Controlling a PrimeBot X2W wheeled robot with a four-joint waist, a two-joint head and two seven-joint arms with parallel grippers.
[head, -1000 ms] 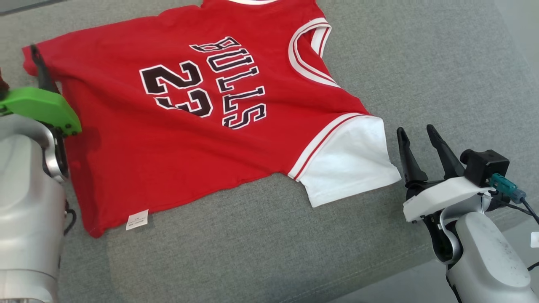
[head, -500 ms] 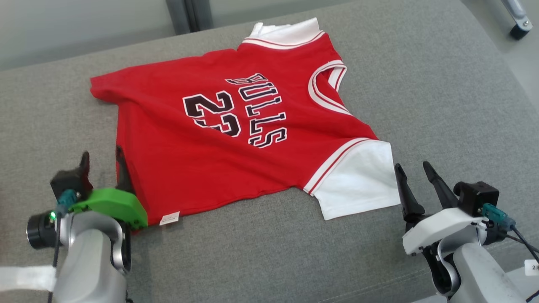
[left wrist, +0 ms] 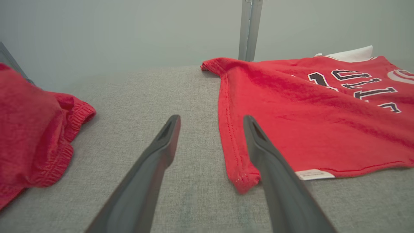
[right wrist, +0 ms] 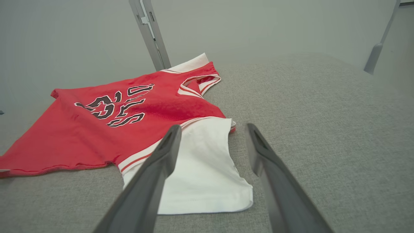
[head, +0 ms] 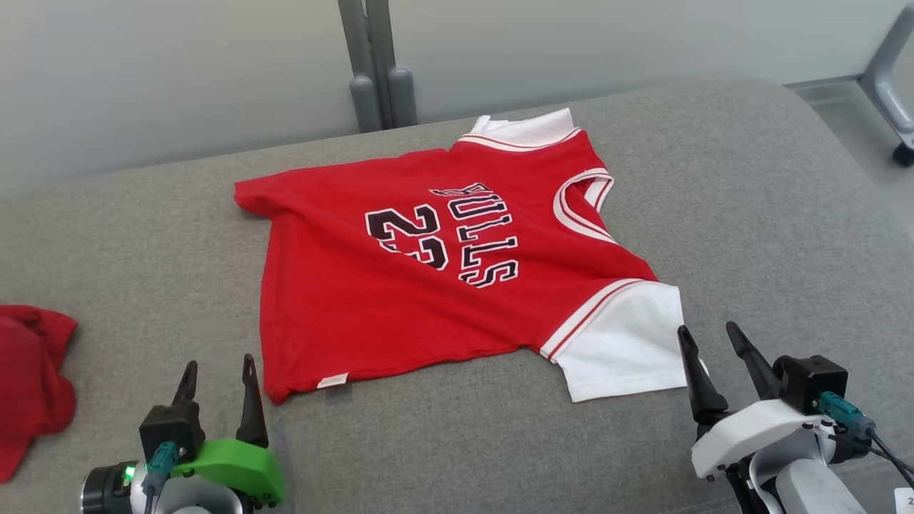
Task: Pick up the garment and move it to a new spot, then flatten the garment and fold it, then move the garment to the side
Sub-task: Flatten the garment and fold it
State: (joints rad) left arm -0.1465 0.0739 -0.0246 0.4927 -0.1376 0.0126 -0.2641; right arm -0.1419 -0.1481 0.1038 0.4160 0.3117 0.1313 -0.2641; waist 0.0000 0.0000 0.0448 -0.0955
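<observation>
- The red garment [head: 443, 285] is being left spread flat, print upward, at the middle of the grey cushion [head: 750, 200], with its white sleeve toward the near right.
- The left gripper [head: 219, 362] is being held released, nothing between its fingers, just beside the garment's near left hem corner.
- The right gripper [head: 707, 328] is likewise being held released and empty at the white sleeve's near edge; contact cannot be told.
- A second red cloth [head: 28, 378] is being left crumpled at the left, well apart.
</observation>
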